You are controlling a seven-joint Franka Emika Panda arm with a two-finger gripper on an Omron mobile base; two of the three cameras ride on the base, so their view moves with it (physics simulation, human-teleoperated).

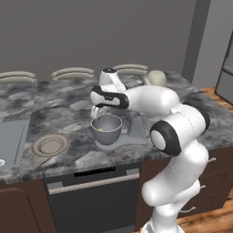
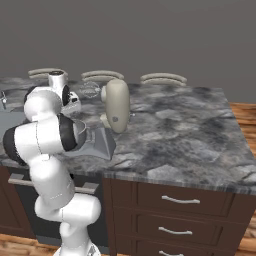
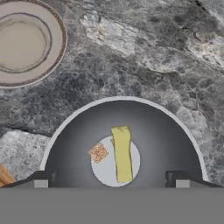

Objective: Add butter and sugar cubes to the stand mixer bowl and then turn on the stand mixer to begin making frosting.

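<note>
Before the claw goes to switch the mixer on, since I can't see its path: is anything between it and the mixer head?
Nothing visible. The claw hangs open over the bowl, with butter and sugar cube inside; the mixer stands just beyond.

No readable text, label, brand, number or sign is showing anywhere in these views. The rounded cream-beige mixer head [image 2: 116, 105] is bearing only a small dark dot near the middle of the right base view, not a legible mark. The dark drawer fronts with metal handles [image 2: 180, 200] at the lower right of that view are carrying no lettering either.
</note>
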